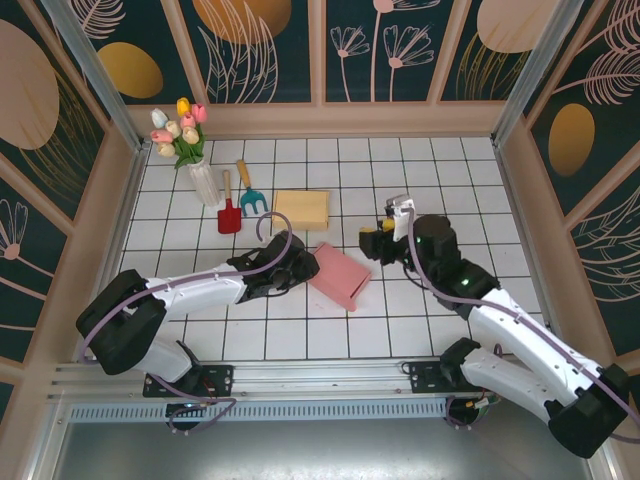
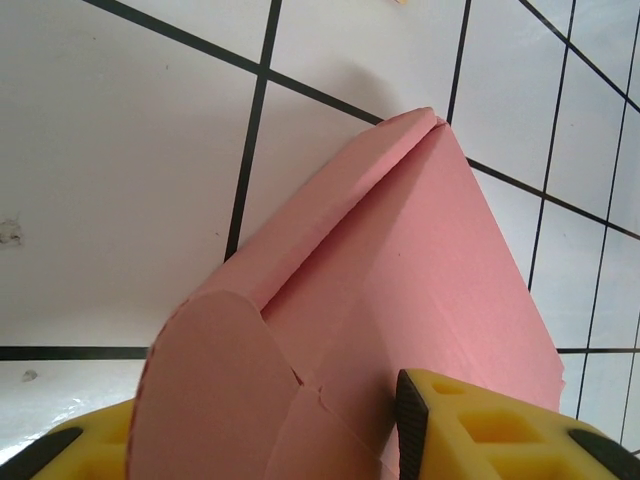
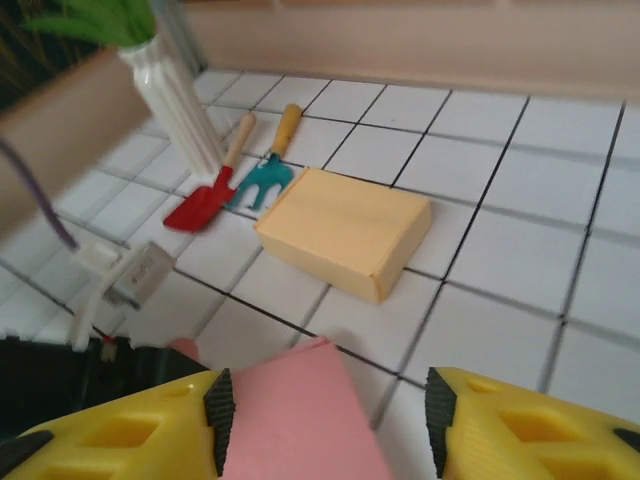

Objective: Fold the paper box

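Observation:
The pink paper box (image 1: 340, 275) lies partly folded on the white tiled floor near the middle. My left gripper (image 1: 298, 268) is at its left end, and in the left wrist view the box (image 2: 420, 260), with a rounded flap, fills the space between the yellow fingers (image 2: 470, 430) of that gripper (image 2: 235, 430). My right gripper (image 1: 380, 236) hovers just right of and above the box. Its jaws (image 3: 325, 410) stand apart over the box's corner (image 3: 300, 420), with a gap on the right side.
A folded yellow box (image 1: 302, 209) lies behind the pink one. A white vase of tulips (image 1: 203, 180), a red toy shovel (image 1: 229, 212) and a teal rake (image 1: 250, 197) stand at the back left. Wooden walls enclose the floor.

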You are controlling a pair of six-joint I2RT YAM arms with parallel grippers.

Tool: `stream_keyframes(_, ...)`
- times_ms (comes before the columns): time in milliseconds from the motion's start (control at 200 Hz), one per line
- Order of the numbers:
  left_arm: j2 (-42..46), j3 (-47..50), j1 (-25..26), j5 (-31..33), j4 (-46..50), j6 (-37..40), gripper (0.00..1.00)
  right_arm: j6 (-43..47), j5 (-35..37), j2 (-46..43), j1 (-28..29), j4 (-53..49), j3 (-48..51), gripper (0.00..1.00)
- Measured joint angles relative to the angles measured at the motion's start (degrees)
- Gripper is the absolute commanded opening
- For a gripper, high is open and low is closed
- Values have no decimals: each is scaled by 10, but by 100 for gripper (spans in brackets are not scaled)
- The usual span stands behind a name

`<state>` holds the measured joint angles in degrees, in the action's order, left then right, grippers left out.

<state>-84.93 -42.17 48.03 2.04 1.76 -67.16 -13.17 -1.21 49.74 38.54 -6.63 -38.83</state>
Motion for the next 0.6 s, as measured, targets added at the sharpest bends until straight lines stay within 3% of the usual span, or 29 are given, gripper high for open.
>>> stream_keyframes(100,0,0,0,1,0,0,45,-113,28,0,29,49,88,60)
stream_keyframes(240,4,0,0,12,0,0,45,-204,82,3,63,77,167,61)
stream_keyframes(601,7,8,2,28,0,0,44,-289,136,38,109,167,229,64)
